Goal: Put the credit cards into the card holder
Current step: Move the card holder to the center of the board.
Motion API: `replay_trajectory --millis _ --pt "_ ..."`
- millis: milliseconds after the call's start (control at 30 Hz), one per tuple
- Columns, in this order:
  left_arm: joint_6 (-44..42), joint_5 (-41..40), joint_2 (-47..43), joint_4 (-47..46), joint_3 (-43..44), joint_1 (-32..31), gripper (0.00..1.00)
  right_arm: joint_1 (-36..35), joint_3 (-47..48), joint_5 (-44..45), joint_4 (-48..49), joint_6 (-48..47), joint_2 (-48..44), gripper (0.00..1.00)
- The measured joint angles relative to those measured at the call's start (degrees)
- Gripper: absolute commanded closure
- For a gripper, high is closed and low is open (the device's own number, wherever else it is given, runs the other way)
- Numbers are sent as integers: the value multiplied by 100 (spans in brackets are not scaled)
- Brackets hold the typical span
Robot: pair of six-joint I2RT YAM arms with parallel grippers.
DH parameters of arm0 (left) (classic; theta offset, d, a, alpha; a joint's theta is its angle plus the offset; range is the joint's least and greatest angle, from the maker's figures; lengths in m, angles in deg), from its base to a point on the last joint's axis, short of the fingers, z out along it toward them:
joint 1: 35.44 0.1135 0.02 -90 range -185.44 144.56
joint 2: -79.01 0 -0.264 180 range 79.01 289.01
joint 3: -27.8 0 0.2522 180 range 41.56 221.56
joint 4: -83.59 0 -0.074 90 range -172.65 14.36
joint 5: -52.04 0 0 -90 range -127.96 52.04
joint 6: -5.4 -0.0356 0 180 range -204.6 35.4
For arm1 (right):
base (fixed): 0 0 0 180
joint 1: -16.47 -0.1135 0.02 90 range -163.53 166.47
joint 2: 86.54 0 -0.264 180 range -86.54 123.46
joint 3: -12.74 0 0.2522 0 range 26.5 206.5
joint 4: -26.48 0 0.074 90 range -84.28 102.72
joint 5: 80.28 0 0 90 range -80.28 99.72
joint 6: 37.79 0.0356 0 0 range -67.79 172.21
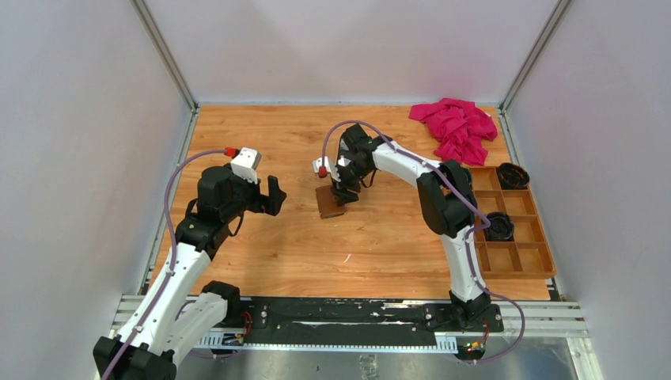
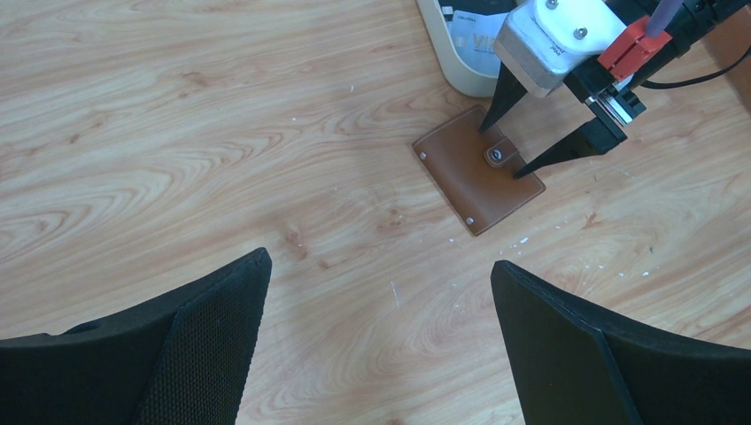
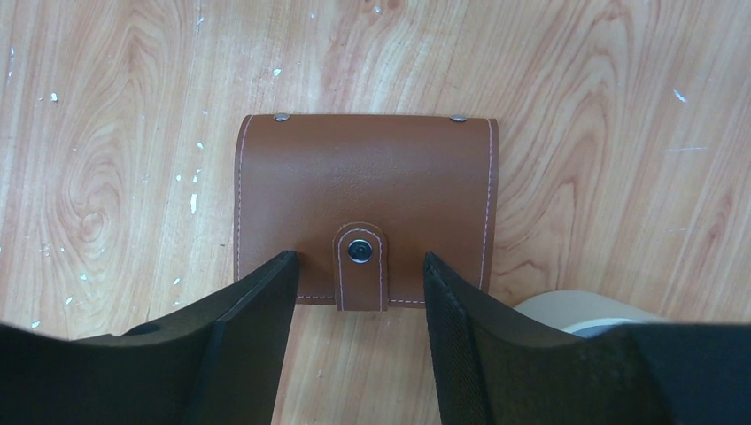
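Observation:
The card holder (image 3: 363, 177), a brown leather wallet, lies closed on the table with its snap tab (image 3: 360, 266) fastened. It also shows in the top view (image 1: 326, 206) and the left wrist view (image 2: 465, 173). My right gripper (image 3: 359, 264) is open, pointing down, its fingertips straddling the snap tab at the wallet's edge; it also shows in the left wrist view (image 2: 522, 142). One pale printed credit card (image 2: 474, 31) lies in the cream tray; the other cards are hidden. My left gripper (image 2: 381, 266) is open and empty, above bare table left of the wallet.
The cream oval tin tray (image 2: 447, 62) stands just beyond the wallet, under my right wrist. A pink cloth (image 1: 455, 127) lies at the back right. A wooden compartment box (image 1: 526, 257) holding black round lids (image 1: 513, 176) stands at the right edge. Walls enclose the table.

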State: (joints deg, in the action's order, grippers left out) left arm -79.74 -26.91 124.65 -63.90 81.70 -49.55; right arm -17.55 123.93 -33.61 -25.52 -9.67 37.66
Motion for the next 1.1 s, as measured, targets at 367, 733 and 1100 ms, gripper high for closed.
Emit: replay_trajectory --millis 367,733,1100 --pt "0 -11 0 24 0 0 0 -68 72 144 -103 -46 48 59" --pt "0 -15 0 24 0 0 0 -85 175 199 -289 -186 81 87" --pt "0 -13 2 24 0 0 0 -87 -249 103 -337 -433 -205 100"
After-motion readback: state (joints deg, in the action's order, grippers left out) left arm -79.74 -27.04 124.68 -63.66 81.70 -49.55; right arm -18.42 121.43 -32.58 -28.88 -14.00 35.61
